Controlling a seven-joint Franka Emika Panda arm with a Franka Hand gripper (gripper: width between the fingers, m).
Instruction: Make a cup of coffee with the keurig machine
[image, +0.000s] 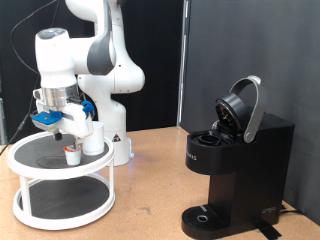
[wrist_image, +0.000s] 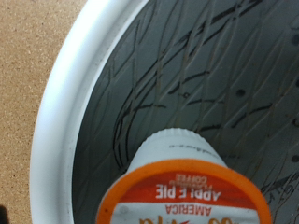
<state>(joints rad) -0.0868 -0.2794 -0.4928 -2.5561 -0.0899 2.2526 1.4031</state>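
The keurig machine (image: 235, 165) stands at the exterior view's right with its hinged lid raised open. The white cup (image: 94, 138) stands on the top tier of a white round stand (image: 40, 158) at the exterior view's left. A small white pod (image: 72, 153) with an orange top stands beside the cup. My gripper (image: 72, 136) hangs straight above the pod, close over it, and holds nothing that I can see. In the wrist view the pod (wrist_image: 177, 182) fills the lower middle, orange lid up, on the stand's black surface. No fingers show there.
The stand has two tiers with a white rim (wrist_image: 61, 112) and a dark surface. The robot's base (image: 115, 140) is right behind the stand. Bare wooden table (image: 150, 190) lies between stand and machine. The machine's round drip tray (image: 205, 214) holds nothing.
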